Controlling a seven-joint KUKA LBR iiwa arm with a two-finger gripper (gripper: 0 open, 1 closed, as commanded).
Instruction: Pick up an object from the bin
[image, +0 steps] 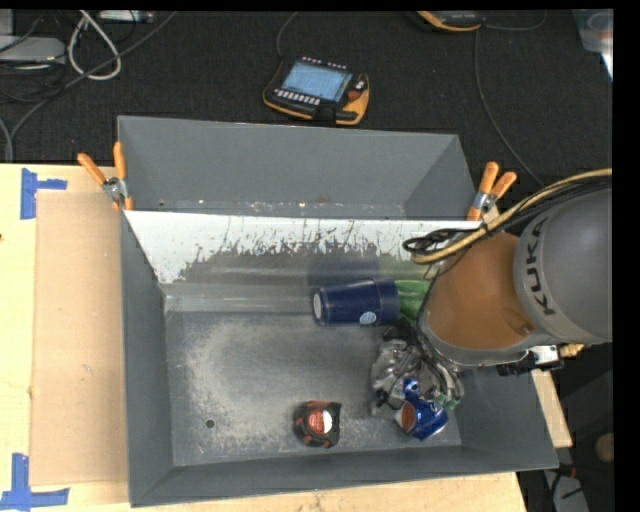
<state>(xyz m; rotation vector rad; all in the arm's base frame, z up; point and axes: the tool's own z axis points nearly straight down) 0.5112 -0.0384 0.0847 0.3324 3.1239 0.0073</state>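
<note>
Can't tell how far the fingers (400, 380) are open, tbh. The metal bits at the end of the arm are a tangle from this angle, and I can't make out anything actually clamped between them. They're down low in the near right part of the bin (200, 330), right on top of a crumpled shiny blue thing (428, 420) with a bit of white and red on it. The two overlap in the view, so touching or just above, no idea.

Just beyond that, toward the far side, a dark blue can (355, 303) lies on its side, with something green (412, 297) tucked against its right end. Off to the left along the near wall sits a small red and black round thing (318, 423), well apart from the rest.
</note>
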